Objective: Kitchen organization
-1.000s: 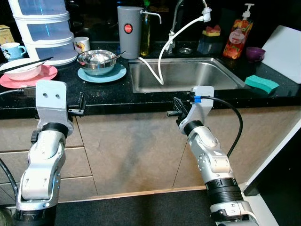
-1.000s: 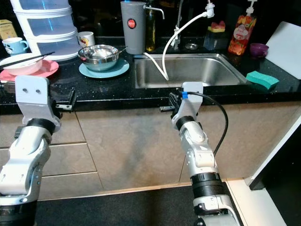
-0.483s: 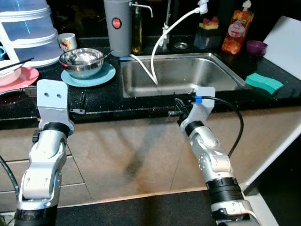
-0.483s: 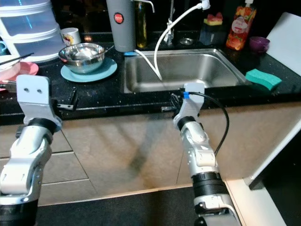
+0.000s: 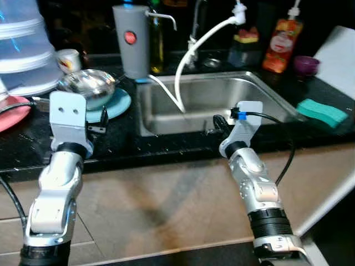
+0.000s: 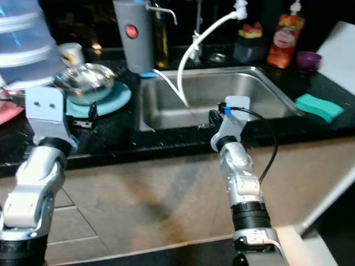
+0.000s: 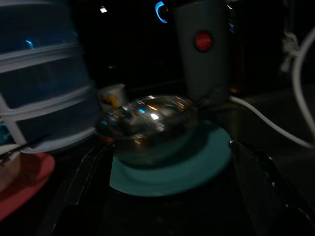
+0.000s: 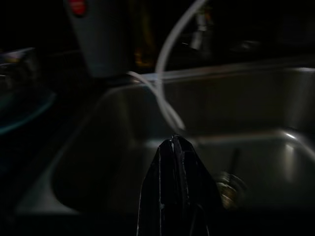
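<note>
Closer now: both arms have come forward over the counter edge as the robot moves in, and the view has shifted with it. Left gripper (image 5: 101, 121) hovers, fingers spread wide, just short of the steel bowl (image 5: 87, 86), which gleams as it sits on a teal plate (image 5: 117, 102). Right gripper (image 6: 213, 117), fingers pressed together, hangs at the front rim of the steel sink (image 5: 277, 100), where a white hose (image 5: 188, 61) droops in. Black speckled countertop (image 5: 166, 141), beige cabinet fronts below. Grey dispenser (image 5: 128, 41) stands behind the bowl, stacked clear containers (image 5: 22, 55) further left, green sponge (image 5: 324, 112) and orange soap bottle (image 5: 280, 47) on the right.
</note>
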Controlling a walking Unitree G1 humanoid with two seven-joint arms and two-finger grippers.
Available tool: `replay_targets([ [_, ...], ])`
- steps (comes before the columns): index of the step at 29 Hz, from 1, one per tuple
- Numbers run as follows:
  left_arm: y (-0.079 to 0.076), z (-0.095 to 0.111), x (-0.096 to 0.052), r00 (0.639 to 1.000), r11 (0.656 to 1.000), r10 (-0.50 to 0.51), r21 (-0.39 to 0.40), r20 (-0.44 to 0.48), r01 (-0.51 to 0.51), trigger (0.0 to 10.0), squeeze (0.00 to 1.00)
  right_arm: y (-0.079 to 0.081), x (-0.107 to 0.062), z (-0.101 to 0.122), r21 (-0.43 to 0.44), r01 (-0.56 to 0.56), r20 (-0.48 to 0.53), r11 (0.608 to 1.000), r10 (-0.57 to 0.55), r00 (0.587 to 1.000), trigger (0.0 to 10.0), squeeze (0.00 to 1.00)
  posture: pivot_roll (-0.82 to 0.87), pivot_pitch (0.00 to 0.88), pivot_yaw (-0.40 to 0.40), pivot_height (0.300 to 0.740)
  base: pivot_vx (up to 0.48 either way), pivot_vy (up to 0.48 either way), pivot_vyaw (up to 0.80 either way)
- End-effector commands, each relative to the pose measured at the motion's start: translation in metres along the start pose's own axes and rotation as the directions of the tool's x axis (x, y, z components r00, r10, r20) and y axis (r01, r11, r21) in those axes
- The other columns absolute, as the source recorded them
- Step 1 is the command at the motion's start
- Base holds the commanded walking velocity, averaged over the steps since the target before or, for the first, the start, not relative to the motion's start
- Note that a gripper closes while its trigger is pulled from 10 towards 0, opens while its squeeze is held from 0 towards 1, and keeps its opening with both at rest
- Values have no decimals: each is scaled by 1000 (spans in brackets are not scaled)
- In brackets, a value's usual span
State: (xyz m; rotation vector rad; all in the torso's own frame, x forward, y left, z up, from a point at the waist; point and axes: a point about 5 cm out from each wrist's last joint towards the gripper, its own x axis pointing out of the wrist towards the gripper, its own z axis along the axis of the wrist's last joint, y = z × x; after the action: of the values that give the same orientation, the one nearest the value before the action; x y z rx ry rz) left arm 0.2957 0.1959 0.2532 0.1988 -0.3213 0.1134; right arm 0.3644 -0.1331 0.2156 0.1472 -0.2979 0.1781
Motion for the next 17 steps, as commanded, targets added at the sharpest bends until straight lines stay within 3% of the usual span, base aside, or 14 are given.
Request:
replay_targets([
  [1,2,-2,-1,1000,1000,4,13,-14,-3,10000,0,8,1,-2,5,-26,-5,1000,26,1000,10000,0,35,39,1,740,368,0,0],
  [5,1,-1,-1,1000,1000,0,13,-12,0,10000,0,9,1,-2,7,-30,-9,1000,30,999,10000,0,38,40,1,740,365,0,114],
  [13,-2,0,-2,1000,1000,-6,9,-12,6,10000,0,8,1,-3,1,-31,-12,1000,31,999,10000,0,41,42,2,740,366,0,776],
  [17,-4,-1,-2,1000,1000,-12,6,-15,12,10000,0,5,2,-3,21,-9,-10,1000,9,1000,10000,0,41,42,1,740,361,0,0],
])
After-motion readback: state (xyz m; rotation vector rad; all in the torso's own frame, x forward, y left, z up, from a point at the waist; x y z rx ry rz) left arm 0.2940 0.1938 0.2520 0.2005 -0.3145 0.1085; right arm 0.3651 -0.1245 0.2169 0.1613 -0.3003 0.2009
